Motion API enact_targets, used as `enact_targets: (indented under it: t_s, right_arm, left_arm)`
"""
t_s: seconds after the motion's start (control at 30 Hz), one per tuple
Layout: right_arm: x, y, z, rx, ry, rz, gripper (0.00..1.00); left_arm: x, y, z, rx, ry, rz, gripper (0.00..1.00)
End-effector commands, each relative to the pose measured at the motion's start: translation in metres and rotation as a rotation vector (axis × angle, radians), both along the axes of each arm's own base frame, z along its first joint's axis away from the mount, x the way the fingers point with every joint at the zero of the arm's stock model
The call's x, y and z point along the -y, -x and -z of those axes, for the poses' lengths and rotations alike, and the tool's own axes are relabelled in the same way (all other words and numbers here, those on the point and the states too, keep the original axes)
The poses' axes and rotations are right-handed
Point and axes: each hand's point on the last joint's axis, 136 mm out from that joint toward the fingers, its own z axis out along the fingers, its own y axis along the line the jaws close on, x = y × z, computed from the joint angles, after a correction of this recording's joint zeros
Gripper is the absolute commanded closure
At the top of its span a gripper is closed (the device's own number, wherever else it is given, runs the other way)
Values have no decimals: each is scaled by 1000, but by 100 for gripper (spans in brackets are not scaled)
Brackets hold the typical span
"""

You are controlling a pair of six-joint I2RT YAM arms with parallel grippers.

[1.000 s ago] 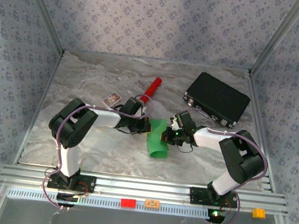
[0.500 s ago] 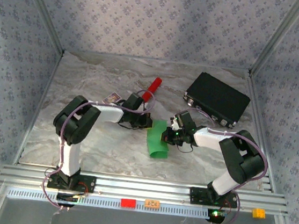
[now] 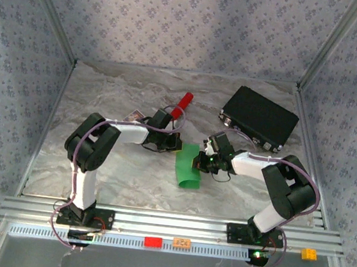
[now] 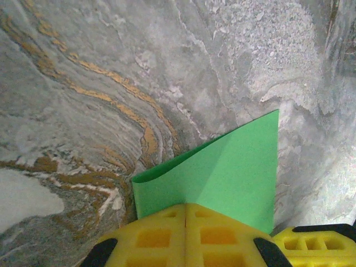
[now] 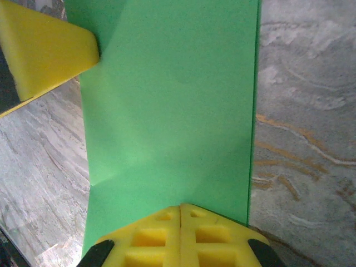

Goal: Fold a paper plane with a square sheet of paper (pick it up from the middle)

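Since a second ago, your left tool point(image 4: 185, 208) has shifted a little away from the bases. It is pressed together, pinching the far end of the square sheet of paper point(image 3: 187, 167). The right tool point(image 5: 181, 211), also pressed together, pinches its right edge. The doubled-over sheet sits mid-counter point(image 3: 105, 93) between the arms, probably held this way to keep the layers aligned for creasing.

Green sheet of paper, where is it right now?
In the top view the green sheet of paper sits mid-table, folded over, between the left hand and right hand, each pinching an edge, just nearer than the red cylinder.
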Motion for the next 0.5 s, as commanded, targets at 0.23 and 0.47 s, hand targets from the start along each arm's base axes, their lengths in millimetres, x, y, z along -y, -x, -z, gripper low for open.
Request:
enact_targets:
  t_s: [0.23,0.47]
  right_arm:
    - [40,33,40,-137,175,36,100]
    - [41,34,40,-137,172,36,100]
  left_arm:
    - [-21,-24,10,33,-106,-98,100]
    - [-20,-31,10,30,-122,-121,100]
